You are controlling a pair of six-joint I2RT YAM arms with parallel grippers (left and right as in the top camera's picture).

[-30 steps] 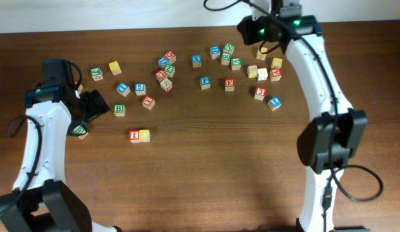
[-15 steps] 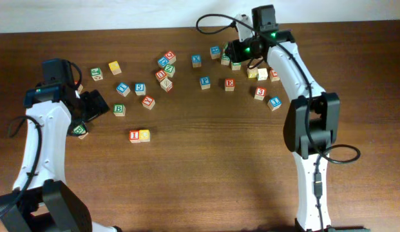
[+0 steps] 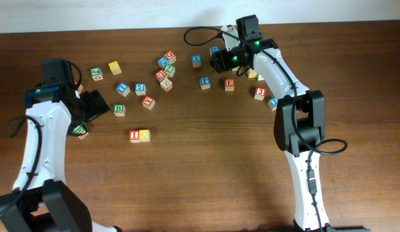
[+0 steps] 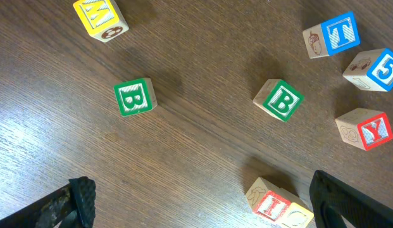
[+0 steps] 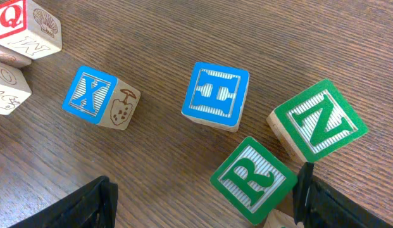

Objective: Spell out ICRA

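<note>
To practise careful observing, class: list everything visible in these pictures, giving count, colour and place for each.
I cube: 1, red print, front left, touching the C cube.
C cube: 1, yellow, just right of the I cube.
R cube: 1, green, far side, beside the N cube.
N cube: 1, green, far side.
B cubes: 2, green, left side, apart.
Other cubes: at least fifteen, mixed colours, scattered across the far half; some hidden by the right arm.
Table: 1, brown wood.
Left gripper: 1, black fingers, open, above the B cubes.
Right gripper: 1, black fingers, open, above the R cube.
</note>
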